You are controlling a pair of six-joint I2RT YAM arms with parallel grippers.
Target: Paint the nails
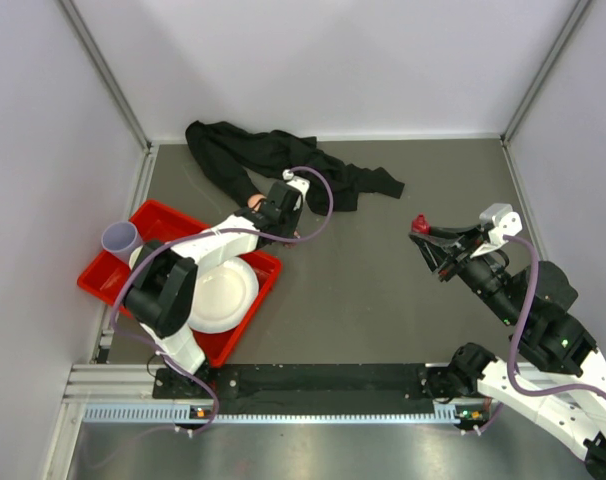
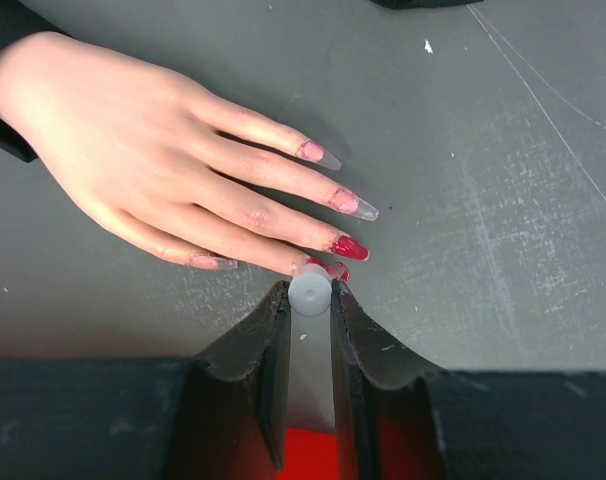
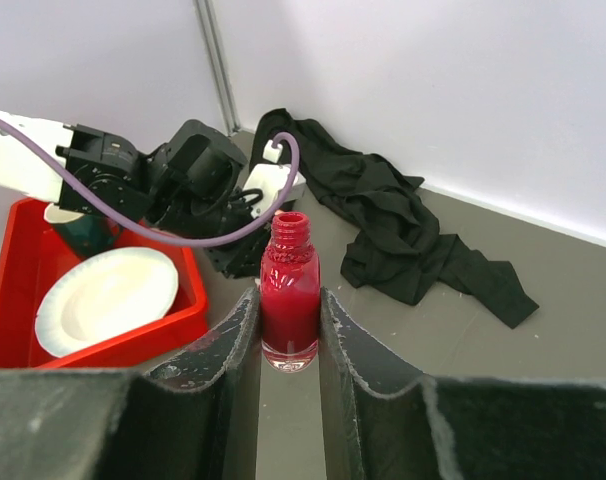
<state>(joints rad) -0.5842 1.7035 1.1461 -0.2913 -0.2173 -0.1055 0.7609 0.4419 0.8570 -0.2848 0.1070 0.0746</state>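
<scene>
Left wrist | left pincer (image 2: 309,293) clamps cap (image 2: 310,285) beside nails (image 2: 349,247); right pincer (image 3: 289,298) clamps bottle (image 3: 289,312)

A robot lab's test cell: plain white panels (image 1: 333,60) on metal posts (image 1: 105,72) box in a scratched grey tabletop (image 1: 363,300), with the left arm (image 1: 213,240) and right arm (image 1: 553,310) bolted to a black base plate (image 1: 323,380).

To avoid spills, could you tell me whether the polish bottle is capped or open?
Open: the bottle, held between the right fingers, shows a bare threaded neck with no cap.
</scene>
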